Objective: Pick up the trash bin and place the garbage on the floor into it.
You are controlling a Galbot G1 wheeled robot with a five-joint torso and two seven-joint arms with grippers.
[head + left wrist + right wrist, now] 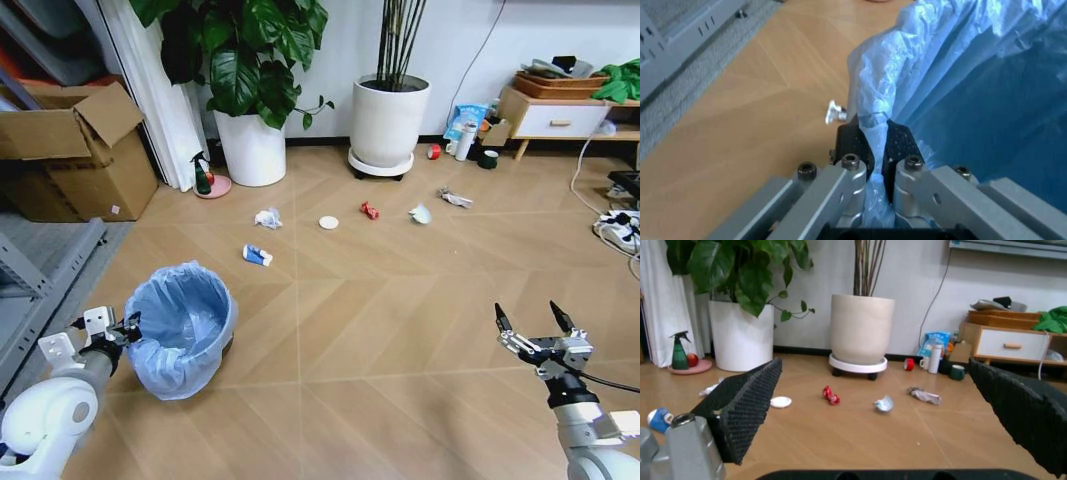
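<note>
**Left gripper pinching the bin's rim, litter scattered across the floor**

The left gripper is clamping the rim of the trash bin, its dark pads pressing together on the crinkly light-blue bag folded over the edge (the left wrist view is showing the plastic squeezed tight between them). The bin is sitting on the wooden floor at the robot's near left, beside a grey metal rack.

The right gripper is hovering low at the near right with its fingers spread wide and nothing between them.

Most of the garbage is lying farther out, well apart from the bin: a blue-white packet nearest, then crumpled white paper, a white round disc, a red crushed wrapper, a pale crumpled piece and a silvery wrapper.

Two large white plant pots are standing against the back wall, with a dark green spray bottle on a pink saucer beside the left one. A cardboard box is resting at the far left.
</note>
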